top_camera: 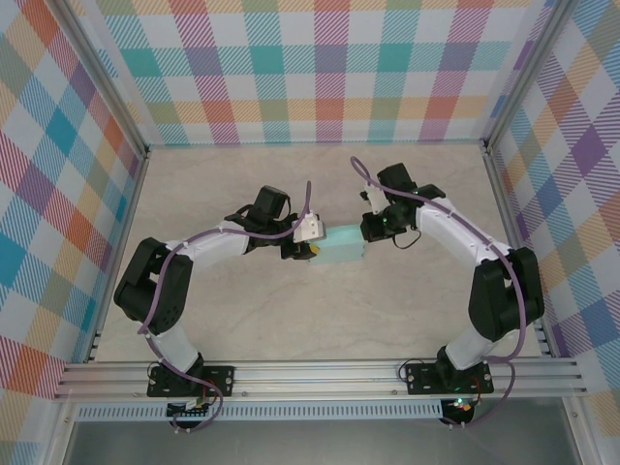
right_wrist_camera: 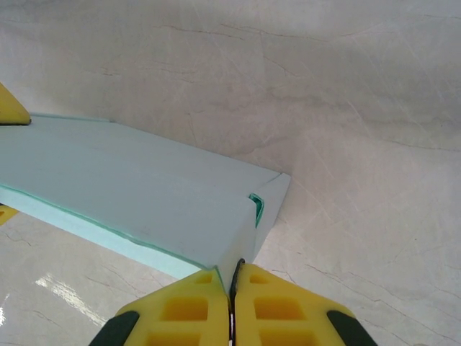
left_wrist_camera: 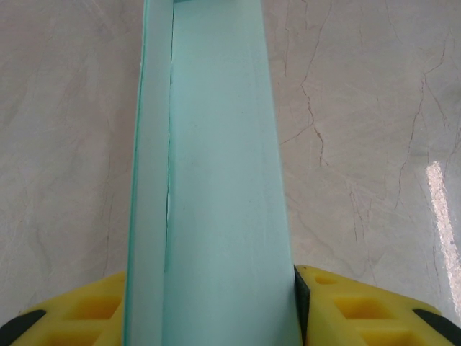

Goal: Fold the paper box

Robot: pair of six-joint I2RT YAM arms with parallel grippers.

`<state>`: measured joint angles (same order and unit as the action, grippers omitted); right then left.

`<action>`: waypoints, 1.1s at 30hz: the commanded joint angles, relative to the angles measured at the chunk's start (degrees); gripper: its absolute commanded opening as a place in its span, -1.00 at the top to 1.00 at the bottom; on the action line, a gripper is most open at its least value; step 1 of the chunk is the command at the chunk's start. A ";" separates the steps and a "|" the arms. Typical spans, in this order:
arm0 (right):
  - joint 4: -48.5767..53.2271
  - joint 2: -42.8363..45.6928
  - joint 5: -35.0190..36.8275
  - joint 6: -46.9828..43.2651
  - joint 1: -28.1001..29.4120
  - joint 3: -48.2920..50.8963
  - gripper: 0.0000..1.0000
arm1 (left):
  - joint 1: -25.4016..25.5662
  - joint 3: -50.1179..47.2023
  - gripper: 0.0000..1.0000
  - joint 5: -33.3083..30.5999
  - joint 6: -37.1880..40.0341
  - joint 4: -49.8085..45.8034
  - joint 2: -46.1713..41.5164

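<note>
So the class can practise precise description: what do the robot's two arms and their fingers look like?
The left arm and right arm share white links between bulky black joints, on black bases. A lilac cable runs along each. The left fingers and right fingers are yellow blocks with square recesses and black outer corners.

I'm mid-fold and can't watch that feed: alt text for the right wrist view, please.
The right gripper, its yellow fingers closed together, meets the near corner of the paper box, a pale mint folded shape stretching away to the left over a pale marbled table.
</note>
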<state>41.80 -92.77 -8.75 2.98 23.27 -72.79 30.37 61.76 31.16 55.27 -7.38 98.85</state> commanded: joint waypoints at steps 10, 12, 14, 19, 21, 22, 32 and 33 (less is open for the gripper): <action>8.11 -4.01 -2.87 0.57 0.46 -7.24 0.91 | 0.92 0.02 0.09 -4.92 -1.21 -6.32 3.18; 8.16 -4.51 -3.41 0.87 0.55 -7.44 0.91 | 0.98 0.20 0.09 -5.05 -1.30 -6.42 3.34; 8.17 -4.89 -3.44 1.12 0.64 -7.27 0.91 | 1.01 0.38 0.09 -5.05 -1.47 -6.41 3.54; 8.71 -5.98 -3.73 2.22 0.98 -7.92 0.92 | 1.25 0.74 0.09 -5.57 -1.61 -6.67 3.90; 9.77 -6.51 -3.40 3.02 1.09 -9.03 0.93 | 1.27 0.73 0.09 -5.58 -1.62 -6.66 3.96; 10.38 -6.67 -3.23 3.31 1.12 -9.65 0.93 | 1.27 0.73 0.09 -5.58 -1.65 -6.63 3.90; 15.31 -9.90 -2.85 1.40 1.17 -15.00 0.94 | 1.36 0.83 0.10 -5.82 -1.56 -7.05 4.16; 14.69 -9.97 -3.23 1.41 1.24 -14.12 0.94 | 1.36 0.83 0.10 -5.77 -1.61 -7.09 4.15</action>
<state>54.76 -101.58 -8.08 5.17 23.35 -86.37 30.68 63.59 29.28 54.30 -8.93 99.72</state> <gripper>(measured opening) 0.049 0.455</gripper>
